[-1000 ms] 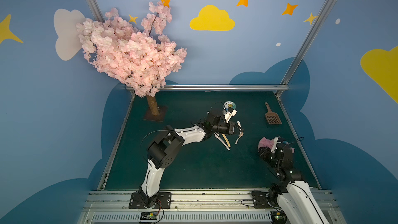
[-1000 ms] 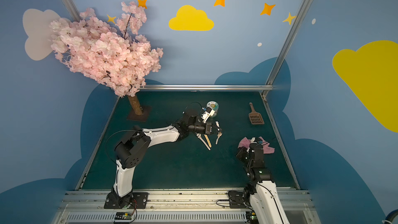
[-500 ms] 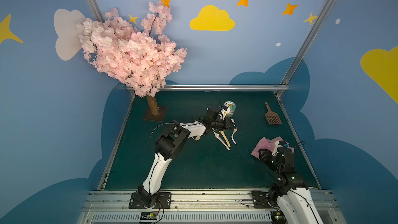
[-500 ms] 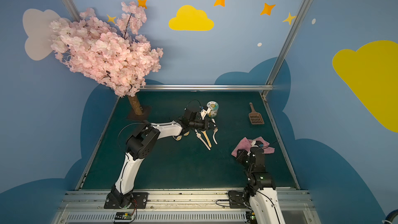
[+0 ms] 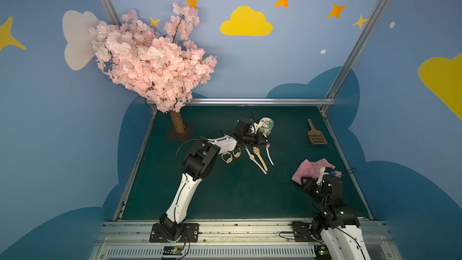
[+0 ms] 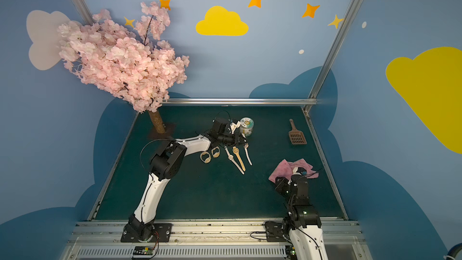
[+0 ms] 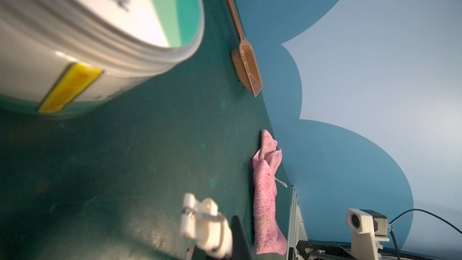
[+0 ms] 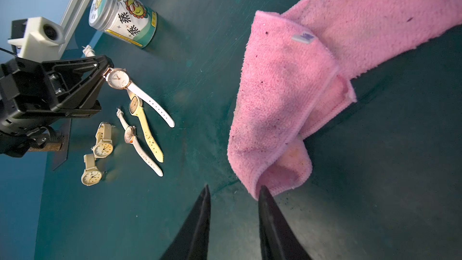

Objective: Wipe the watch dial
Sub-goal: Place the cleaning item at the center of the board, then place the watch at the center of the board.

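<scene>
Both top views: the left hand (image 5: 261,139) is clamped on the white-strap watch (image 5: 268,146) at the far middle of the table (image 5: 225,196), beside four other watches (image 5: 252,156). The right hand (image 5: 305,180) sits at the pink towel (image 5: 313,168), well apart.

Left wrist view: just a blurred white buckle end (image 7: 200,218), close in.

Right wrist view: here's the grip, pinched right beside the dial (image 8: 117,78), face clear. The right hand's jaws stand apart, the towel corner touching one tip, nothing held.

The watch looks light, its glass fragile, its strap (image 8: 152,107) floppy, so hold near the case. The towel's soft and limp; pinch a folded edge.
</scene>
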You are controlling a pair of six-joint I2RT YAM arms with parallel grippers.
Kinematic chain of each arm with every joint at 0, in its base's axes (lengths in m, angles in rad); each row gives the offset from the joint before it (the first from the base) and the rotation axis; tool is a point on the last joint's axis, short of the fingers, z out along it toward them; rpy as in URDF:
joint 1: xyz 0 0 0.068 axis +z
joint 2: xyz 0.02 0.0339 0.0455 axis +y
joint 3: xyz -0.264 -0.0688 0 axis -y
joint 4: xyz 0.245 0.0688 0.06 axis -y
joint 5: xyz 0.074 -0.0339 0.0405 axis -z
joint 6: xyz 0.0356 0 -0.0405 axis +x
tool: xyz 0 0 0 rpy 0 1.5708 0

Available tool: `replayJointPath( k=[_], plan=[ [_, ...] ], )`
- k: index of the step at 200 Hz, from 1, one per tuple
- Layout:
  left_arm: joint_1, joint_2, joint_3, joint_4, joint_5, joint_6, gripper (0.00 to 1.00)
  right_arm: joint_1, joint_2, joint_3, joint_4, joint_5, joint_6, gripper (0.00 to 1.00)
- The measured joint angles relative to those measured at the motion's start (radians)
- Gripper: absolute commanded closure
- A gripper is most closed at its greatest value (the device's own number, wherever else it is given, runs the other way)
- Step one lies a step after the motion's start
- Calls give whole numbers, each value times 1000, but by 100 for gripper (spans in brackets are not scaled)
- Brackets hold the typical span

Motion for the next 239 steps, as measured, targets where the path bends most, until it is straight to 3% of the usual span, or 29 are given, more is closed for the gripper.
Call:
replayJointPath(
  k=[116, 217, 239],
  plan=[
    [39, 47, 80, -103, -19, 59, 89, 0, -14, 0, -29, -11, 3, 66],
    [72, 54, 116, -170, -53, 94, 72, 0, 5, 0, -27, -47, -7, 65],
    [77, 54, 135, -175, -63, 106, 64, 0, 37, 1, -17, -67, -16, 65]
  ],
)
